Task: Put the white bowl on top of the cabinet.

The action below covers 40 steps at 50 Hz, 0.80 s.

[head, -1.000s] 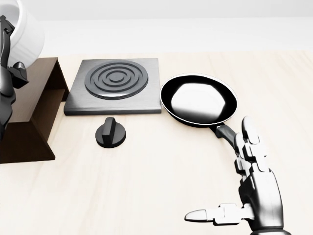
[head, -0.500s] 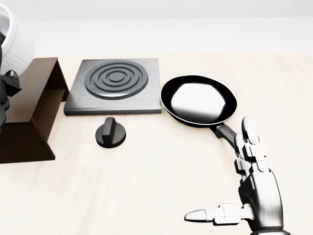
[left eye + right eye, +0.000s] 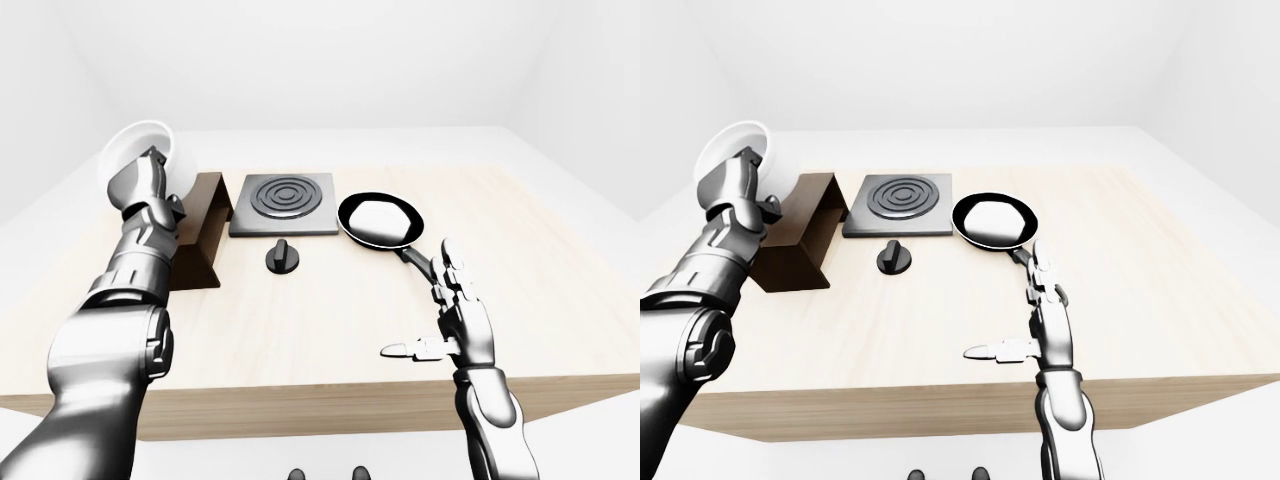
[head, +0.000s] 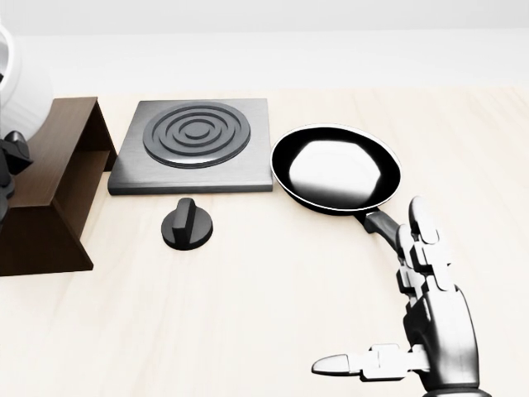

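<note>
**White bowl held up beside the dark cabinet**

One light wooden bench [image 3: 330, 330] carries four things: one dark brown cabinet [image 3: 205, 235] at the left, one square grey hob plate [image 3: 285, 202] with ring grooves just right of it, one black round knob [image 3: 283, 257] on the near side of the hob, and one black frying pan [image 3: 378, 220] right of the hob, its handle pointing toward the near right.

There is one white bowl [image 3: 135, 155], tilted, raised in the air at the far left, above and just left of the cabinet's top. The left robot hand [image 3: 150, 190] is wrapped against the bowl's near side, fingers closed round it.

The right robot hand [image 4: 413, 331] hovers over the near right of the bench, fingers spread, thumb pointing left, holding nothing, just near the pan's handle end and well apart from the bowl.
</note>
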Tool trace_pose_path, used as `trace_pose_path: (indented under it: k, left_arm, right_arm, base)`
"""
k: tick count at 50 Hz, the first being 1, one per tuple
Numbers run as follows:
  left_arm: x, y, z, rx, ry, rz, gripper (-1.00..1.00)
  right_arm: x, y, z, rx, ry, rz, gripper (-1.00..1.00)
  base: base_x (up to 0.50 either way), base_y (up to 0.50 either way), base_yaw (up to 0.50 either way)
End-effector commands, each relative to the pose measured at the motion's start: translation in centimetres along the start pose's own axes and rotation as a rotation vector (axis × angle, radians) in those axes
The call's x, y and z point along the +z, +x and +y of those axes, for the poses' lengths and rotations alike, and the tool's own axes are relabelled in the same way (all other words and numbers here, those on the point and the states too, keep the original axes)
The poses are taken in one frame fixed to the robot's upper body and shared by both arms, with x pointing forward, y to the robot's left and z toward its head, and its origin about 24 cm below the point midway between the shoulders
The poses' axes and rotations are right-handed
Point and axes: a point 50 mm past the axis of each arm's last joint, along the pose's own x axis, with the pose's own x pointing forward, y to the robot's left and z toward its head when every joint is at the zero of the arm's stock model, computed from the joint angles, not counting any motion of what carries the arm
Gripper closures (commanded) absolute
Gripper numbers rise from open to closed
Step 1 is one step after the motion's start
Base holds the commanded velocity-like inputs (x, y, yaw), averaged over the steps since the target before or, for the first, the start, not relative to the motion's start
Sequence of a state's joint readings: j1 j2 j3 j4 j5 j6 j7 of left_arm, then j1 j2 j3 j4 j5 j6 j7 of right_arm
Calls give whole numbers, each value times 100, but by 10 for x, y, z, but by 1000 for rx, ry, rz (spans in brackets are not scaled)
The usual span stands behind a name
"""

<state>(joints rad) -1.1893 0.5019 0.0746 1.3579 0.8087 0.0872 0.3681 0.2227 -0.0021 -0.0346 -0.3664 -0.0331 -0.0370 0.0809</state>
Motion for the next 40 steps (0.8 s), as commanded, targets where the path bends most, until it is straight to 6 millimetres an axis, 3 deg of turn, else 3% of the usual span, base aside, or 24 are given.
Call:
trace_pose_path:
  k: [1,16,40]
  left_arm:
    - [9,2,8,72,65,-54,100]
    - [6,-2,-1,59,78,-51,100]
    - [-3,-1,1,75,91,-30,100]
  right_arm:
    - [-1,1,1,1,-1,2,-100]
    - [-3,2,2,4,-4,6,-100]
    - [-4,2,2,4,-6,8,-100]
  base:
    - [0,0,0]
    - [0,0,0]
    - [0,0,0]
